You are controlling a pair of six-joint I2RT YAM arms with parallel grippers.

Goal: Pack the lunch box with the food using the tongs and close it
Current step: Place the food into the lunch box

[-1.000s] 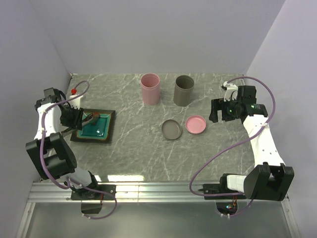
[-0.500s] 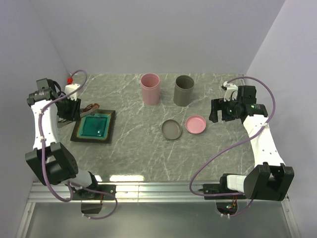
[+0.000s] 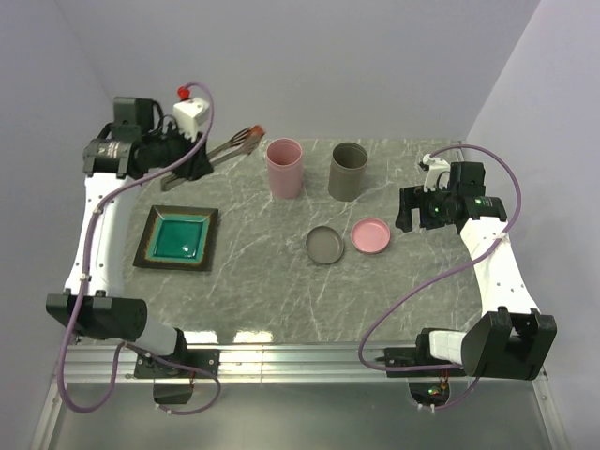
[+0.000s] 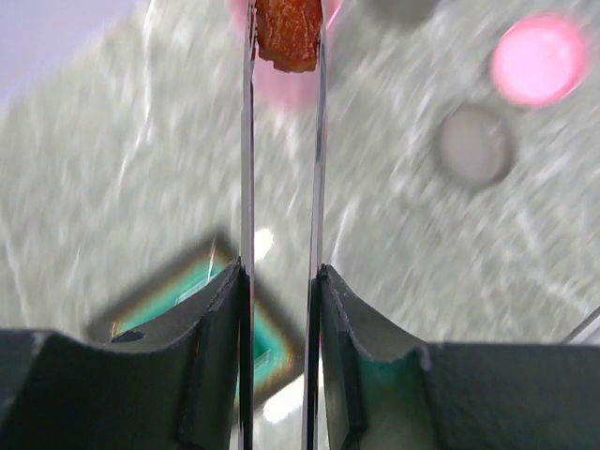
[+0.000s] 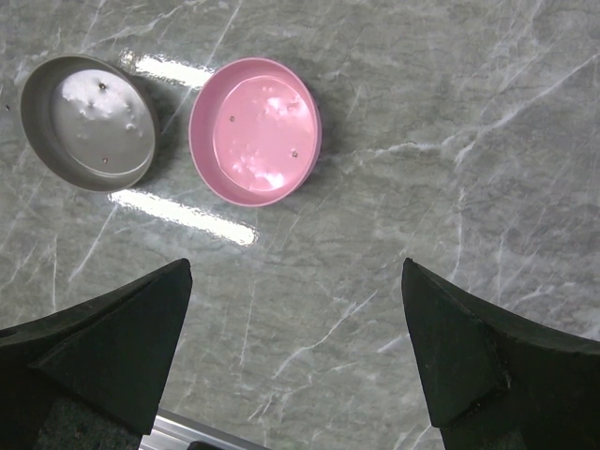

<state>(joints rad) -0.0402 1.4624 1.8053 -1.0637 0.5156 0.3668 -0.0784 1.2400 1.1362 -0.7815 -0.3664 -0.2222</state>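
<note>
The left gripper (image 4: 281, 281) is clamped on the slim grey metal tongs (image 4: 247, 141), whose tips pinch an orange-brown food piece (image 4: 289, 33) held up near the tall pink cup (image 3: 284, 167). The right gripper (image 5: 295, 309) hangs spread wide above the round pink lid (image 5: 255, 131).

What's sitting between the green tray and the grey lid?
Nothing. The top view shows only bare marble table between the teal tray and the grey lid.

2 cups (image 3: 284, 167) (image 3: 348, 170), 2 lids (image 3: 325, 245) (image 3: 370, 234), 1 tray (image 3: 209, 239), 1 tongs (image 3: 230, 145).
</note>
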